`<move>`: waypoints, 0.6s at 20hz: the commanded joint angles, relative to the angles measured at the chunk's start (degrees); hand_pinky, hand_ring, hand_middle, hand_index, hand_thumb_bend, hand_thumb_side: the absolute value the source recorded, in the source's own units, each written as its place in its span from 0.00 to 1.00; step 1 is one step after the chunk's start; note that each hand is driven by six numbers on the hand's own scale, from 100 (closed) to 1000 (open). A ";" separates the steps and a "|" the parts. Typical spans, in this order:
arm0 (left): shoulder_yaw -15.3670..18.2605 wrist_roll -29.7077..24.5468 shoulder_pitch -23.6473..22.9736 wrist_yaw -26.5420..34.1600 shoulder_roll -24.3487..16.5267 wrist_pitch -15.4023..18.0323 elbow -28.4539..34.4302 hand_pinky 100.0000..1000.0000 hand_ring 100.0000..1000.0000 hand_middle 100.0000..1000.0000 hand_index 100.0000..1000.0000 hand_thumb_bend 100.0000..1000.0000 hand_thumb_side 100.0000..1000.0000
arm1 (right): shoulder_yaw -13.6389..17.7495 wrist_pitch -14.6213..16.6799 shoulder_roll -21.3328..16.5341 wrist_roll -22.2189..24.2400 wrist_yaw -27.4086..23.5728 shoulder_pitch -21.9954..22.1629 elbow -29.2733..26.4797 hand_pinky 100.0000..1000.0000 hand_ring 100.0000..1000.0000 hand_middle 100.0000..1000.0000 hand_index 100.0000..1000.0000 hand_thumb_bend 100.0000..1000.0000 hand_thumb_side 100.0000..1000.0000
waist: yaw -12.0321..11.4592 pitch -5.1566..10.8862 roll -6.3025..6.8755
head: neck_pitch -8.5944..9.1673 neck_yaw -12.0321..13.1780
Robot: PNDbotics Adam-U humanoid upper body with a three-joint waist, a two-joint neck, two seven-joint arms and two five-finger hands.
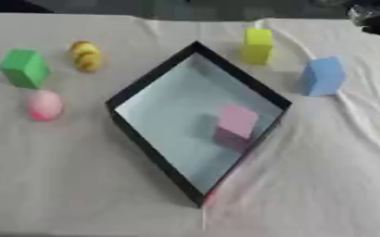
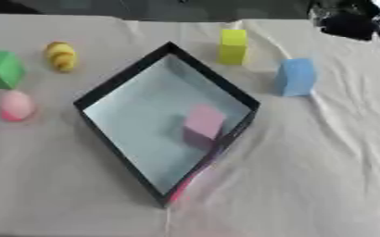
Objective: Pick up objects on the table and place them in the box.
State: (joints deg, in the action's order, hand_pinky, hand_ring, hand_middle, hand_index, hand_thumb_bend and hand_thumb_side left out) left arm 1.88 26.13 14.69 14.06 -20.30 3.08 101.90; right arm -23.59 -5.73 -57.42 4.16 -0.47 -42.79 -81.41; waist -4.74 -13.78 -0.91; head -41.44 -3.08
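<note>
blue block (image 2: 294,77) is found nearest the right hand (image 2: 351,23), whose finger state cannot be told.

Lab-style test table: white cloth (image 1: 79,185), foam blocks (image 1: 321,76).

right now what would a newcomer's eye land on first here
The black-rimmed box, turned like a diamond at mid-table, holds a pink block. Around it on the white cloth lie a green block, a yellow striped object and a pink ball at left, a yellow block and a blue block at right.
</note>
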 commanded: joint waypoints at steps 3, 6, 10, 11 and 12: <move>0.12 -0.11 0.50 -0.48 -1.70 -0.02 0.56 0.80 0.76 0.73 0.80 0.09 0.72 | -4.54 4.83 -2.39 4.95 5.13 -3.37 5.57 0.90 0.90 0.88 0.90 0.26 0.38 | 0.12 1.49 -0.77 | 0.78 0.10; 0.09 -0.10 0.48 -0.46 -1.76 -0.08 0.53 0.79 0.76 0.73 0.80 0.09 0.72 | -5.49 7.37 -2.22 7.58 7.76 -3.92 7.61 0.91 0.91 0.87 0.90 0.32 0.30 | 0.21 1.45 -0.84 | 0.82 0.27; 0.10 -0.10 0.44 -0.49 -1.82 -0.18 0.49 0.79 0.76 0.73 0.80 0.08 0.73 | -5.16 11.05 -1.73 11.29 11.47 -4.26 9.89 0.93 0.92 0.86 0.92 0.40 0.11 | 0.35 1.40 -0.80 | 0.69 0.33; 0.12 -0.08 0.42 -0.50 -1.83 -0.20 0.50 0.80 0.76 0.73 0.80 0.09 0.72 | -4.92 11.98 -1.58 12.22 12.41 -4.42 10.46 0.93 0.92 0.85 0.91 0.39 0.08 | 0.39 1.40 -0.78 | 0.65 0.32; 0.11 -0.09 0.40 -0.50 -1.83 -0.20 0.51 0.80 0.76 0.73 0.80 0.08 0.72 | -4.55 12.93 -1.42 13.16 13.35 -4.67 11.01 0.93 0.92 0.85 0.91 0.38 0.05 | 0.44 1.39 -0.76 | 0.65 0.29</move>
State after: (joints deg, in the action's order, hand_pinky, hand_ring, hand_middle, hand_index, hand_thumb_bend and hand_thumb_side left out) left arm 1.87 26.06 14.68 13.94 -20.34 2.96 101.62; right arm -29.17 6.17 -57.33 16.27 11.65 -46.28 -70.90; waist -4.31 -13.78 -1.06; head -41.22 -2.86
